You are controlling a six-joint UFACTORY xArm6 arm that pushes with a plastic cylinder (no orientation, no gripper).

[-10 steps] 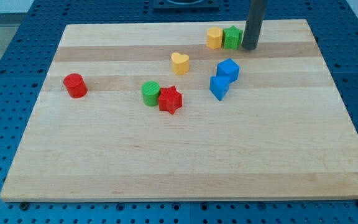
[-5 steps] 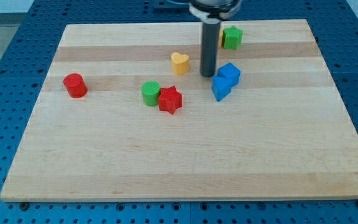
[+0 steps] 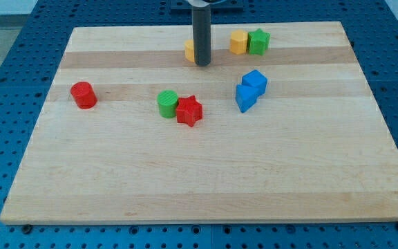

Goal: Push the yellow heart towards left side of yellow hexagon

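The yellow heart point(image 3: 189, 50) lies near the view's top, mostly hidden behind my rod; only its left edge shows. My tip point(image 3: 202, 64) rests on the board right against the heart's lower right side. The yellow hexagon point(image 3: 238, 42) sits to the right of the heart, a short gap away, touching a green star point(image 3: 258, 42) on its right.
Two blue blocks point(image 3: 251, 89) sit touching, below and right of my tip. A green cylinder point(image 3: 167, 104) and a red star point(image 3: 189, 111) touch near the board's middle. A red cylinder point(image 3: 83, 95) stands at the left. The wooden board point(image 3: 206, 173) lies on a blue pegboard.
My rod moved from the top right down beside the blue blocks, then up and left. The yellow heart has been pushed up toward the view's top, level with the hexagon.
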